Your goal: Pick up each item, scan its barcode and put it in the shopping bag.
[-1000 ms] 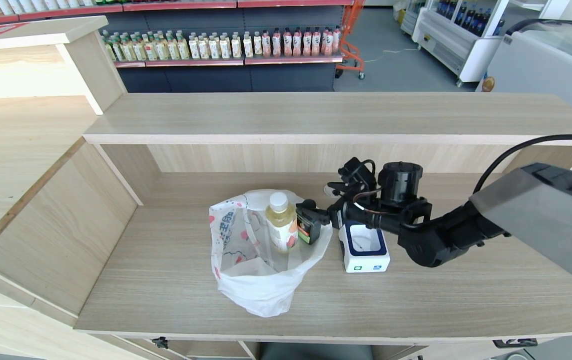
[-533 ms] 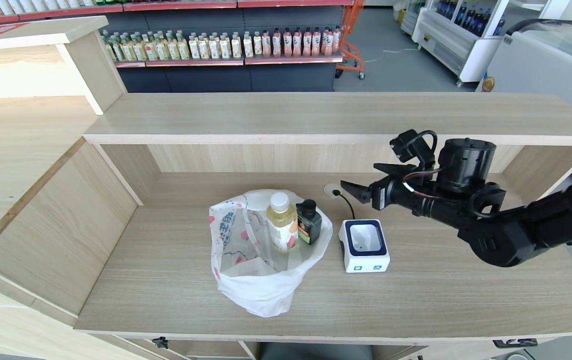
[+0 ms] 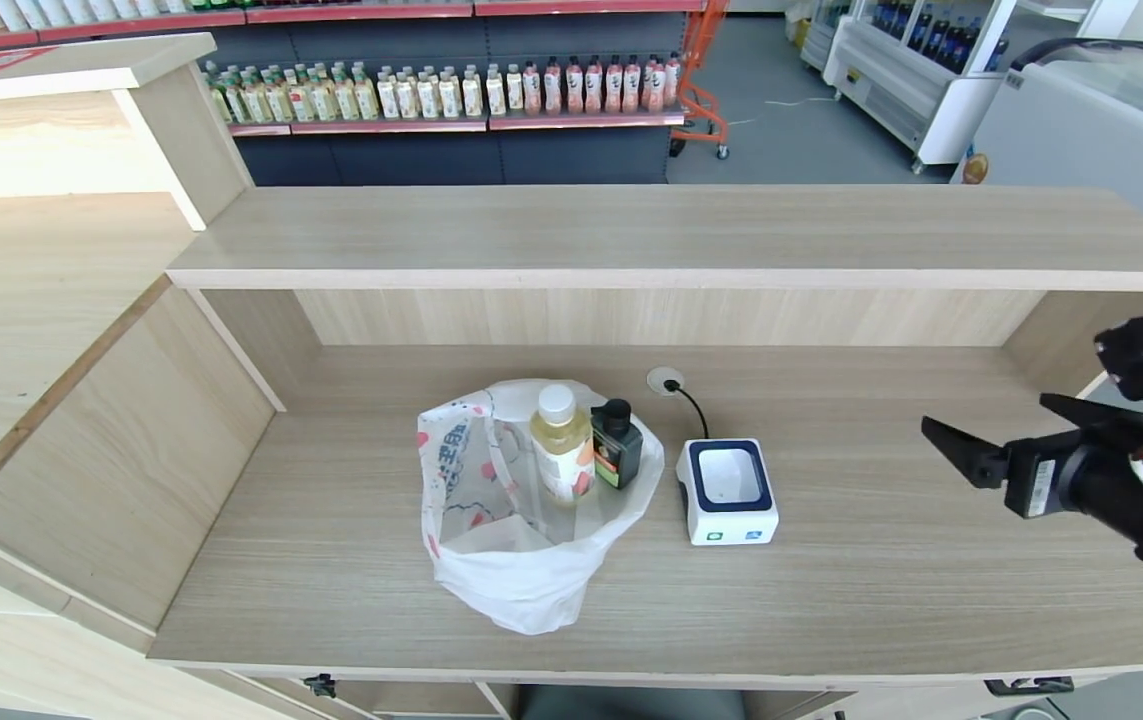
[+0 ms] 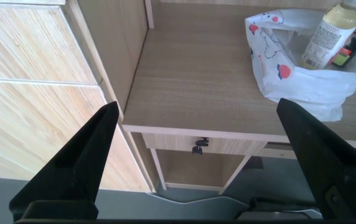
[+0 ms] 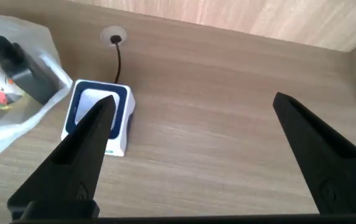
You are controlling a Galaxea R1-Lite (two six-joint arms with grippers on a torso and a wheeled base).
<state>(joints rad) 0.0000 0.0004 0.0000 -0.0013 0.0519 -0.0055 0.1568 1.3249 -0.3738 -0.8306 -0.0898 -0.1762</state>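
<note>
The right gripper point(image 3: 981, 412) has its jaws wide apart with nothing between them, above the counter point(image 3: 881, 590) and well apart from the scanner point(image 3: 728, 490). The left gripper point(image 4: 196, 104) is also spread and empty, off the counter's near corner.

Both items stand upright in the shopping bag point(image 3: 521, 585): a pale drink bottle point(image 3: 562, 450) and a small dark bottle point(image 3: 617, 445). They look stiff and smooth, and the drink bottle is likely heavier; grip each around the body. The bag is thin, floppy plastic. Its red print and the bottles' labels seem too small to read.
</note>
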